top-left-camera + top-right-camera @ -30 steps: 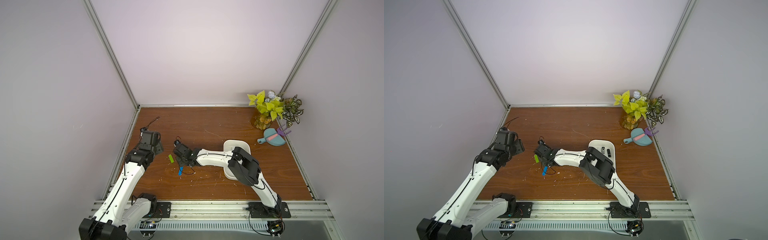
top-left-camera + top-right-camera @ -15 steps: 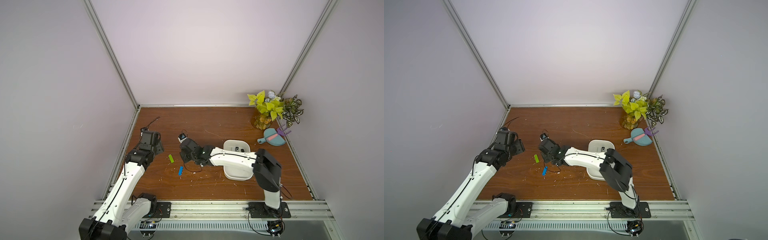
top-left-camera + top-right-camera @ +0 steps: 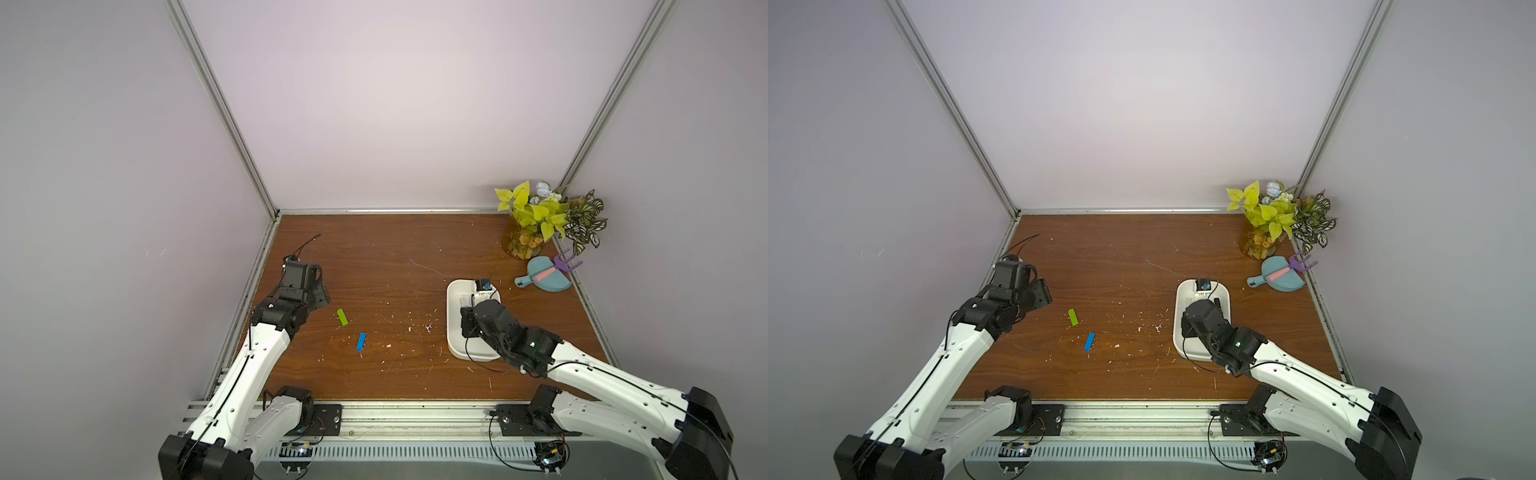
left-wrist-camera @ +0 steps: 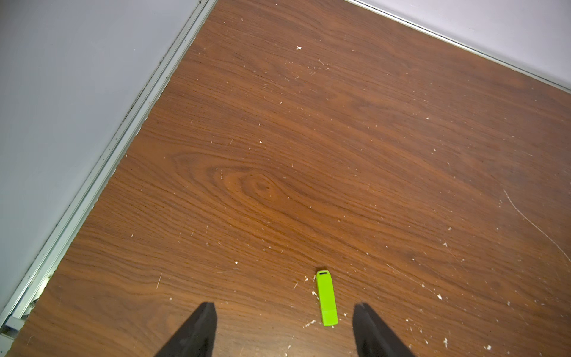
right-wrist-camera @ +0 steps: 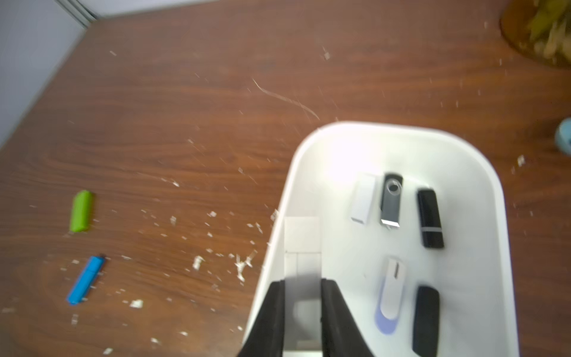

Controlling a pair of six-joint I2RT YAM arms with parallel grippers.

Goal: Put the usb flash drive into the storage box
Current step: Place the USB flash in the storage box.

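USB flash drive (image 5: 302, 244), white and flat, was clamped between the fingers of the right end effector (image 5: 302, 282), held over the storage box (image 5: 482, 173) just inside one long wall. Five other drives (image 5: 391, 201) lay on the box's floor. The left end effector (image 4: 283, 305) hovered over the bench (image 3: 395, 257) with fingers apart. A green drive (image 4: 327, 298) lay flat near it, a blue drive (image 3: 361, 341) just beyond.
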